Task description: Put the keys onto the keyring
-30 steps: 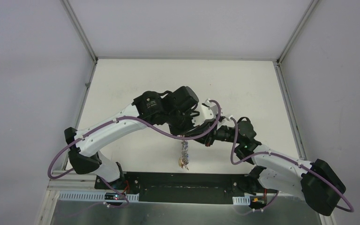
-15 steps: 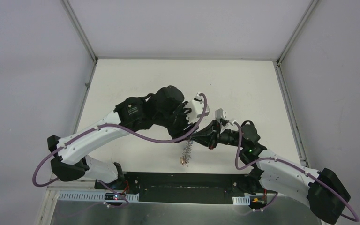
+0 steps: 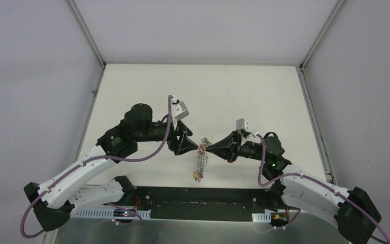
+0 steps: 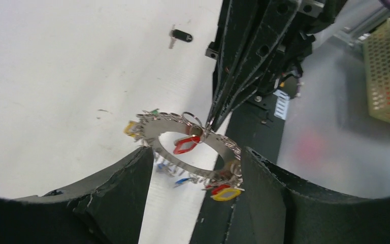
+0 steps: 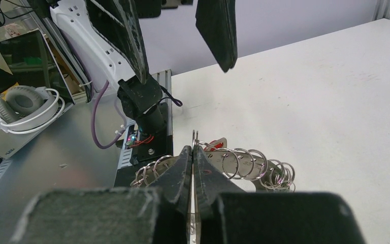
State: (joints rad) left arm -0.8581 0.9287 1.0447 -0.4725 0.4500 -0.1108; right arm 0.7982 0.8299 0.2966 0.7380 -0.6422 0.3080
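Keyring (image 4: 163, 125) hangs above the table (image 4: 56, 61), clamped in our right gripper (image 4: 210, 123). Our left gripper (image 4: 197, 152) stands spread apart just beside it, holding nothing. A red key (image 4: 185, 146) seems threaded on, half lost among tags (image 4: 226, 193); the black key (image 4: 181, 35) lies on the table.

Keyring (image 3: 201, 160) hung over the near part of the table (image 3: 147, 91), with right gripper (image 3: 206, 148) touching its top from the right, left gripper (image 3: 192, 145) just left of it, and a loose key (image 4: 181, 35) on the table well apart from it.
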